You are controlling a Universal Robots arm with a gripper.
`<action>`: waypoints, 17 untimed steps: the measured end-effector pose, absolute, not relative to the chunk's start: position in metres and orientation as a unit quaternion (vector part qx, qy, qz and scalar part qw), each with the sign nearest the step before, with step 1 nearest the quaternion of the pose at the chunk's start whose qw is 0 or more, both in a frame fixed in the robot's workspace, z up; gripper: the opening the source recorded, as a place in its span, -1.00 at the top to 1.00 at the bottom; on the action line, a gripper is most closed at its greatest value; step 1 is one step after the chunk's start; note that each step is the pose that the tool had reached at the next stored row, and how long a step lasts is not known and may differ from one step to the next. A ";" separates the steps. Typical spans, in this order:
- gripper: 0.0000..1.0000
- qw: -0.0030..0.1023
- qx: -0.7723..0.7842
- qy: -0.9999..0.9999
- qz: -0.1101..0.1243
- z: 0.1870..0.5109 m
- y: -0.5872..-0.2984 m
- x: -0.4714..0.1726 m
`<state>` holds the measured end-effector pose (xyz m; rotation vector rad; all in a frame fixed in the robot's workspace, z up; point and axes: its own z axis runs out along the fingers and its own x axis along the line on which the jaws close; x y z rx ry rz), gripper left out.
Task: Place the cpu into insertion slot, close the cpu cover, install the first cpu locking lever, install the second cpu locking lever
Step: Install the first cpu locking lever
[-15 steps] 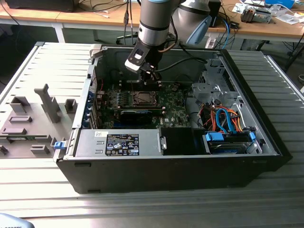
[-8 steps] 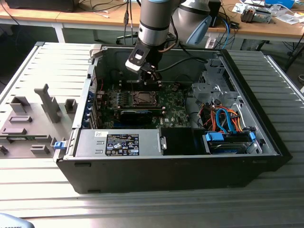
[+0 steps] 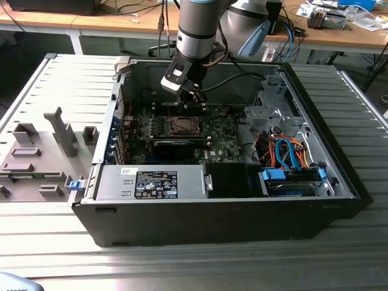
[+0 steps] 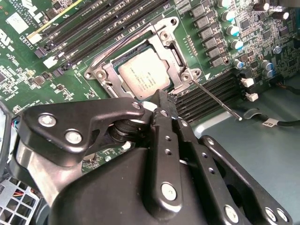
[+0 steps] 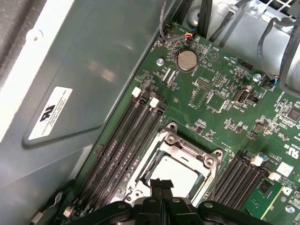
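The cpu [image 4: 140, 77] [image 5: 176, 173], silver-grey, lies flat in the insertion slot [image 3: 182, 126] on the green board. The cpu cover [image 4: 173, 56] [image 5: 187, 152], a silvery frame, is down around the chip. From one corner of the cover a thin metal locking lever [image 4: 215, 98] sticks out, slanting away over the memory slots. My gripper [image 4: 159, 97] [image 5: 158, 183] [image 3: 195, 100] hangs just above the socket's edge with its black fingers pressed together and nothing between them.
Long black memory slots [image 5: 126, 140] flank the socket. The grey case wall [image 5: 93, 70] rises close beside the board. A coin battery [image 5: 186, 60] lies further along it. Orange and blue cables [image 3: 291, 151] and a power supply [image 3: 151, 182] fill the case's near side.
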<state>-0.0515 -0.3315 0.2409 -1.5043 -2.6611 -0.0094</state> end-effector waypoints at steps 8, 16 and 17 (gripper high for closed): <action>0.79 0.042 -0.483 -0.875 -0.003 0.241 -0.332 -0.052; 0.79 0.042 -0.476 -0.878 -0.002 0.241 -0.332 -0.052; 0.79 0.042 -0.476 -0.879 -0.002 0.241 -0.332 -0.052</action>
